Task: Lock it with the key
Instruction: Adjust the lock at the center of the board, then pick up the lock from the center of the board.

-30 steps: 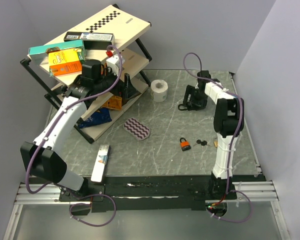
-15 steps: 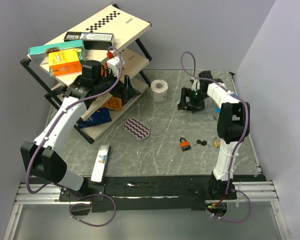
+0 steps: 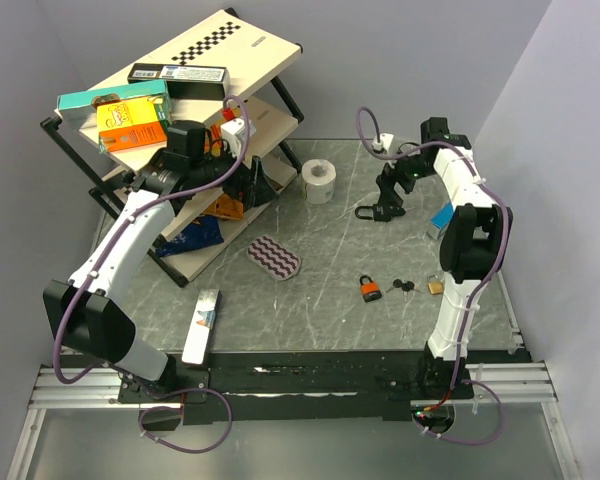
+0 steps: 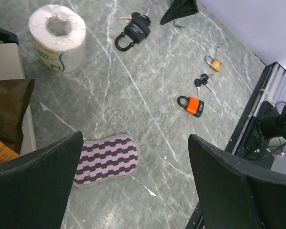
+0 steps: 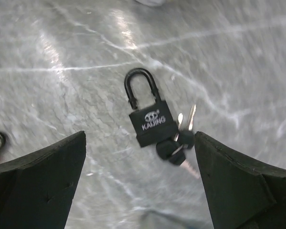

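A black padlock (image 5: 150, 125) with a bunch of keys (image 5: 178, 143) at its base lies flat on the grey table, its shackle standing up out of the body. It also shows in the top view (image 3: 365, 211) and in the left wrist view (image 4: 133, 33). My right gripper (image 5: 139, 136) hovers over it, open and empty, with a finger on each side; in the top view it is at the back right (image 3: 388, 192). An orange padlock (image 3: 370, 289), loose black-headed keys (image 3: 404, 286) and a small brass padlock (image 3: 435, 286) lie nearer the front. My left gripper (image 3: 255, 182) is open and empty by the shelf.
A toilet roll (image 3: 320, 181) stands at the back centre. A striped pink and black pad (image 3: 275, 257) lies mid table. A leaning shelf rack (image 3: 180, 100) with boxes fills the back left. A white flat box (image 3: 202, 325) lies at the front left, and a blue card (image 3: 442, 215) at the right.
My right arm has swung its forearm out toward the back right and the gripper has turned over the black padlock. The padlock has stayed put. My left arm has barely moved.
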Available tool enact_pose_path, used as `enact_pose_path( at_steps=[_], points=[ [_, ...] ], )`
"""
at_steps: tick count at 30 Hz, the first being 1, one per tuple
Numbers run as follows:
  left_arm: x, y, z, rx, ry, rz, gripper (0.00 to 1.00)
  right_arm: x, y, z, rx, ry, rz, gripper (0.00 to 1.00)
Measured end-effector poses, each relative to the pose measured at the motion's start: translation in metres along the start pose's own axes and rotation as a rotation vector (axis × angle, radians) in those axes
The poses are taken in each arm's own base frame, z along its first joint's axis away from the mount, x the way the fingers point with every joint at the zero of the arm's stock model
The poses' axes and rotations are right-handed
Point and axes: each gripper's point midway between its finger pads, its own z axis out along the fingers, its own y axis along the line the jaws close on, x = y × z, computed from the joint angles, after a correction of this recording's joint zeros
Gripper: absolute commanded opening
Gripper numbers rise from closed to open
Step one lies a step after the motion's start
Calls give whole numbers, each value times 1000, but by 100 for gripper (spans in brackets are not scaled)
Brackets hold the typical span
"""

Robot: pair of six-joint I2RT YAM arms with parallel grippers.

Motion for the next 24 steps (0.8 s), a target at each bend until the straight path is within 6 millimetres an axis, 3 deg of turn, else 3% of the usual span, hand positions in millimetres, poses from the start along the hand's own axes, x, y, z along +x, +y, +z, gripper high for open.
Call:
enact_pose_path(
  at_steps=[5, 8, 15, 24],
  points=[
    [3, -6, -1, 29, 13, -11, 96, -5, -4, 11, -100, -15, -164, 100],
    [4, -8, -1, 43, 15, -13, 96, 5, -2, 20, -151, 0, -197, 100],
    [6, -11, -1, 56, 24, -17, 96, 35, 11, 38, -245, 64, -203, 100],
    [8, -15, -2, 80, 29, -21, 96, 41, -3, 50, -235, 91, -197, 100]
  ],
)
